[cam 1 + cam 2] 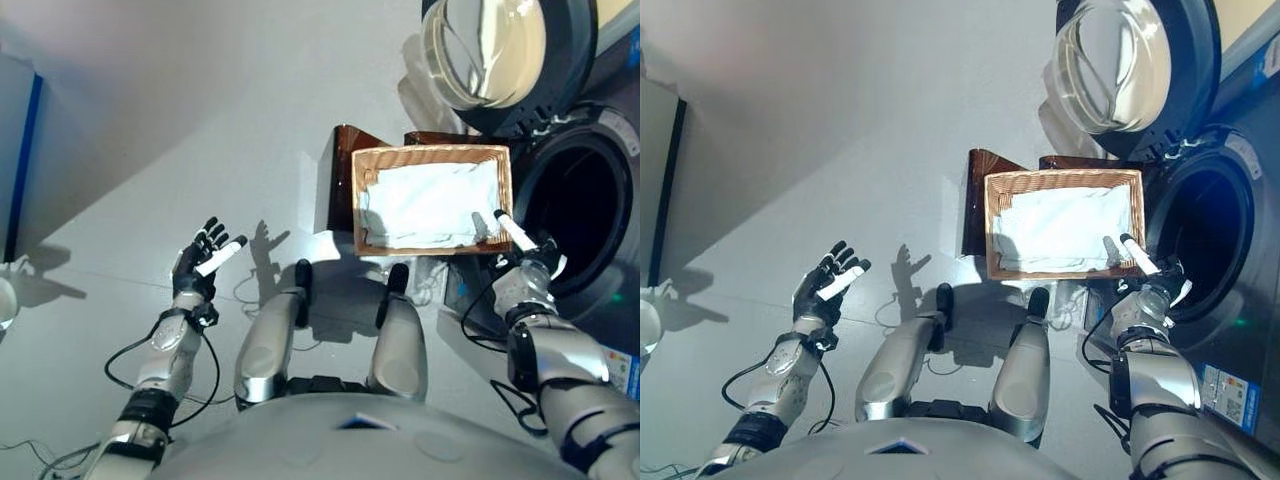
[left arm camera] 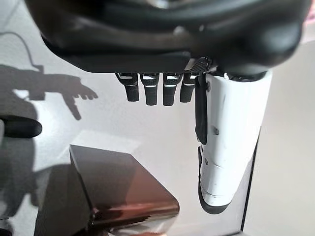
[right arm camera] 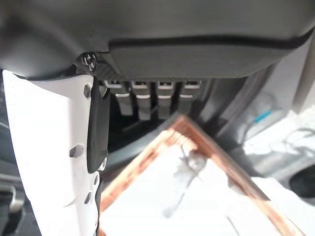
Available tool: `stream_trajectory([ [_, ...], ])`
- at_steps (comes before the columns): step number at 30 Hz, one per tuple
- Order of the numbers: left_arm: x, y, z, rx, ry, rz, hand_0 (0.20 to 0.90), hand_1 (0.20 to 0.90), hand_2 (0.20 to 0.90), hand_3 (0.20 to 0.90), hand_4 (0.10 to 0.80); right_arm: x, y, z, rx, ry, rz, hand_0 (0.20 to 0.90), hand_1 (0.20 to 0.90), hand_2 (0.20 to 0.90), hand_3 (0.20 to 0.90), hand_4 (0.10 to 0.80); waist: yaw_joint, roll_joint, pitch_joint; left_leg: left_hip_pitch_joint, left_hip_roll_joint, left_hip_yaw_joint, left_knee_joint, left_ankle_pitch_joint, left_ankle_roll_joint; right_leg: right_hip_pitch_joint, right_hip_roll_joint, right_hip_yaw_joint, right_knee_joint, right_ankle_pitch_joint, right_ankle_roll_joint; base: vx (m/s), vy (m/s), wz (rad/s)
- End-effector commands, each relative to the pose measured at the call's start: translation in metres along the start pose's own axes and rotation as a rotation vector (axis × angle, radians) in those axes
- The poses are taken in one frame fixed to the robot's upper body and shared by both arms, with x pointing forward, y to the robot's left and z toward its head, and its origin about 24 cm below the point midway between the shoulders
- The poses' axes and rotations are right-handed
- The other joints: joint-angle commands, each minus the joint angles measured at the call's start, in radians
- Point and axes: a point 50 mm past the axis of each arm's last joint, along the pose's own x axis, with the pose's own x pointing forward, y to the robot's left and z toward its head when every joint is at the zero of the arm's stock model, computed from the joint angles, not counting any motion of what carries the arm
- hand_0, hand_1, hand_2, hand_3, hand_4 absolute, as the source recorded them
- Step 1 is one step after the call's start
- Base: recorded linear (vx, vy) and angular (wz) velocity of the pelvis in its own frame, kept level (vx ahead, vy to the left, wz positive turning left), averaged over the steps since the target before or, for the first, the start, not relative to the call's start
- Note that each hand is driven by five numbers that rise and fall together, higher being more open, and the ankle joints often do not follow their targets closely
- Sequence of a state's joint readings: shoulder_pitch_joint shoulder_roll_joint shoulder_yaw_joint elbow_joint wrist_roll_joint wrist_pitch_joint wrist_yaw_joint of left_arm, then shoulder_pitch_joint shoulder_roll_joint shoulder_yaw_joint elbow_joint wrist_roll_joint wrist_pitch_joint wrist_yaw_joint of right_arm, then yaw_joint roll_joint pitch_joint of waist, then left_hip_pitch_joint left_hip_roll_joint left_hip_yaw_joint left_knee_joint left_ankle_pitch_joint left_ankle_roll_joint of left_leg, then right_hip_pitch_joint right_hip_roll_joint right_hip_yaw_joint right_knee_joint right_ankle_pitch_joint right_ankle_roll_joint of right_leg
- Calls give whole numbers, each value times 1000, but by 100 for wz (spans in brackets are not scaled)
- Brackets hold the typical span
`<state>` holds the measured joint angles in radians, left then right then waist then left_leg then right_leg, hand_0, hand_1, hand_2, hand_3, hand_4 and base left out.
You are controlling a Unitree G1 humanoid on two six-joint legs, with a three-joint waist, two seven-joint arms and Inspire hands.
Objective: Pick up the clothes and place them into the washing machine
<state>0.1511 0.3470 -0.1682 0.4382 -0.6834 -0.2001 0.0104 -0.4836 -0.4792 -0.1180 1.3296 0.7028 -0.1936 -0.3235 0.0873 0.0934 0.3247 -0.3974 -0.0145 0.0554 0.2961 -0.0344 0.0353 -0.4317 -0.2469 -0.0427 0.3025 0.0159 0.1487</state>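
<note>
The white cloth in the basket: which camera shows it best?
The left eye view: the whole white cloth lies spread inside the wicker basket. The right eye view shows it much the same. The right wrist view catches only a close corner past the right hand; the left wrist view shows none.

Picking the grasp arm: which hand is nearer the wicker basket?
Right. The right hand is open at the wicker basket's near corner, beside the washing machine opening. The left hand is open over bare floor, well clear of it.

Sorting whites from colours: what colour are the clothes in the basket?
The crumpled clothes in the woven wicker basket are white, clearest in the left eye view.
</note>
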Motion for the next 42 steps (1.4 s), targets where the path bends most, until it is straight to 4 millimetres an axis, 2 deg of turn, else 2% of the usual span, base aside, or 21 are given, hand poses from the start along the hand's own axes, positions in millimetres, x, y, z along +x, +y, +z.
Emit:
stream_trajectory([
  [1,-4,17,38,25,-166,17,900,900,900,900,800,2,8,32,25,-117,27,900,900,900,900,800,16,4,-5,-46,4,-15,30,-5,-44,-40,34,-11,112,-48,-56,-32,7,4],
  [7,-4,17,41,18,-180,17,900,900,900,900,800,0,17,34,24,-135,59,900,900,900,900,800,14,2,8,-104,10,-15,133,-40,-44,-90,37,-2,199,-80,-62,-24,4,4],
  [11,-5,18,44,22,-188,20,900,900,900,900,800,-1,20,38,25,-157,74,900,900,900,900,800,9,-8,24,-150,24,-16,263,-91,-44,-134,42,9,318,-130,-79,-16,-5,1],
  [15,-6,20,42,30,-176,22,900,900,900,900,800,1,15,38,8,-153,59,900,900,900,900,800,7,-12,21,-182,37,-18,338,-131,-45,-166,40,6,391,-169,-87,-3,-1,-3],
  [27,-8,27,44,41,-175,32,900,900,900,900,800,5,3,51,5,-188,29,900,900,900,900,800,6,-11,10,-184,39,-7,339,-138,-44,-185,48,16,399,-171,-92,-10,-1,-1],
  [35,-13,27,48,40,-194,16,900,900,900,900,800,4,11,65,8,-220,50,900,900,900,900,800,14,10,12,-251,33,0,376,-135,-37,-255,47,29,440,-177,-97,-45,-3,-2],
  [38,-13,26,49,40,-196,12,900,900,900,900,800,4,13,63,14,-210,55,900,900,900,900,800,15,16,13,-266,36,3,390,-138,-36,-268,44,30,455,-182,-98,15,1,1],
  [39,-13,27,48,40,-191,13,900,900,900,900,800,4,14,61,15,-205,58,900,900,900,900,800,16,17,9,-257,35,-1,401,-167,-41,-261,45,31,469,-211,-94,85,-1,1],
  [42,-13,26,49,41,-193,8,900,900,900,900,800,4,14,56,17,-180,66,900,900,900,900,800,17,17,3,-265,36,-1,413,-175,-40,-268,46,29,483,-220,-95,30,-1,0],
])
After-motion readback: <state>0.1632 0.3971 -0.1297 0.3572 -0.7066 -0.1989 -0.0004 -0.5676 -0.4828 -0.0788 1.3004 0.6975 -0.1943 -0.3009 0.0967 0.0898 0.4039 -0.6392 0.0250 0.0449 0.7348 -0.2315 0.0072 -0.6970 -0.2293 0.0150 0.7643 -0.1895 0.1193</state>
